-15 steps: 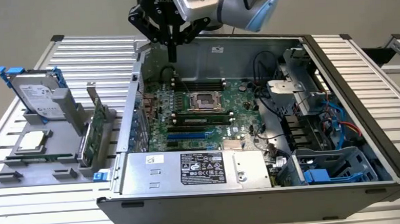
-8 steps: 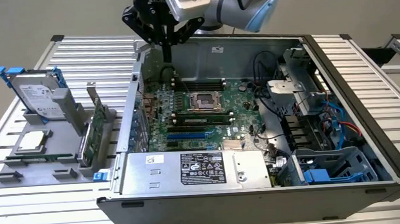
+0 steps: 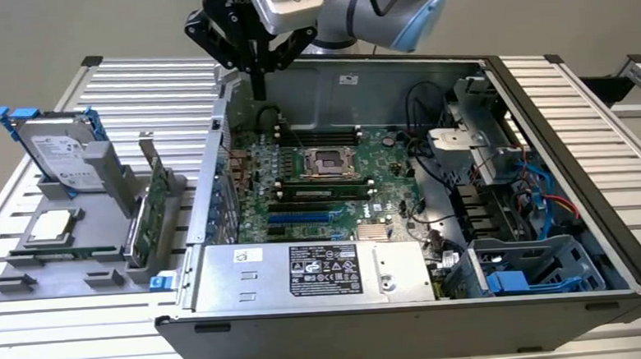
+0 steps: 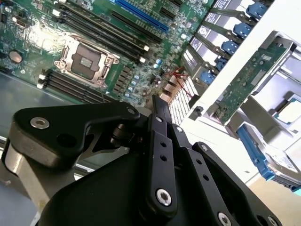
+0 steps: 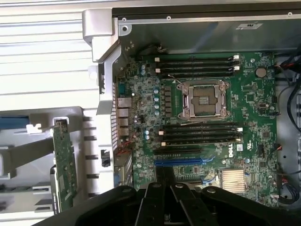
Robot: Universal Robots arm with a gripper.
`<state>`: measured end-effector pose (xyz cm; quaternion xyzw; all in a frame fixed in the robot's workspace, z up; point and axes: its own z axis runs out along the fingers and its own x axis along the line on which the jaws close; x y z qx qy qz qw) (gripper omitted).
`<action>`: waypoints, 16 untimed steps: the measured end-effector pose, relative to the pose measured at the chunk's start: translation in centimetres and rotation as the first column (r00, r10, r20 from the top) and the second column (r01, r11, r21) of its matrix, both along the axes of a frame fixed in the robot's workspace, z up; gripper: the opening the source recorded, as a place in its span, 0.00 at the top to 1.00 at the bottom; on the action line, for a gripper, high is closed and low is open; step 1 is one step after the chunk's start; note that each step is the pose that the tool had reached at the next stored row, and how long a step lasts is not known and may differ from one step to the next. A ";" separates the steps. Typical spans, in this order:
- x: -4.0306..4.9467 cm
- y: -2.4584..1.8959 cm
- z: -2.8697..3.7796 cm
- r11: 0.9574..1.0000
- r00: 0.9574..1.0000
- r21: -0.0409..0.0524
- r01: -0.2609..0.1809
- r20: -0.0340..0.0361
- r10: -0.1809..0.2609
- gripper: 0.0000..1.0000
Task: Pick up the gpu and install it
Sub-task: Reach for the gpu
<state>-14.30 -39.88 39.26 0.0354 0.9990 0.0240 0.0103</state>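
1. The gripper (image 3: 259,90) hangs above the open computer case (image 3: 344,96), at about eleven o'clock from the processor socket (image 3: 325,161) in the exterior view. Its matte black fingers are pressed together into one thin stem and hold nothing. In the second wrist view the gripper (image 4: 158,102) shows the same narrow bar, with bolted black linkage arms behind it.
2. The gpu (image 3: 153,211) is not in the case. It stands on edge in a grey moulded holder (image 3: 84,259) at about nine o'clock from the case, toward the exterior view's left and well apart from the gripper. It is a flat rectangular card with a green circuit-board face and a silver metal bracket at its far end. Both wrist views show the same green board, dotted with small components (image 5: 63,165) (image 4: 244,84).
3. In the same holder, at about eleven o'clock from the gpu, a silver hard drive (image 3: 62,156) stands upright in a blue frame. A square metal-topped chip (image 3: 54,227) lies flat near it.
4. Inside the case lies a green motherboard (image 3: 300,209) with long black memory slots and a shiny square socket frame (image 5: 203,100). At its six o'clock sits a boxy grey power supply (image 3: 303,271).
5. Everything rests on a ribbed aluminium table (image 3: 129,91) — pale, slatted, faintly glossy.
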 end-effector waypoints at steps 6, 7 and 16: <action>-0.69 0.00 0.00 1.000 1.000 0.000 0.000 0.000 0.000 1.00; -0.81 0.00 0.00 1.000 1.000 0.000 0.000 0.000 0.000 1.00; -1.82 0.00 0.00 1.000 1.000 0.000 0.000 0.000 0.000 1.00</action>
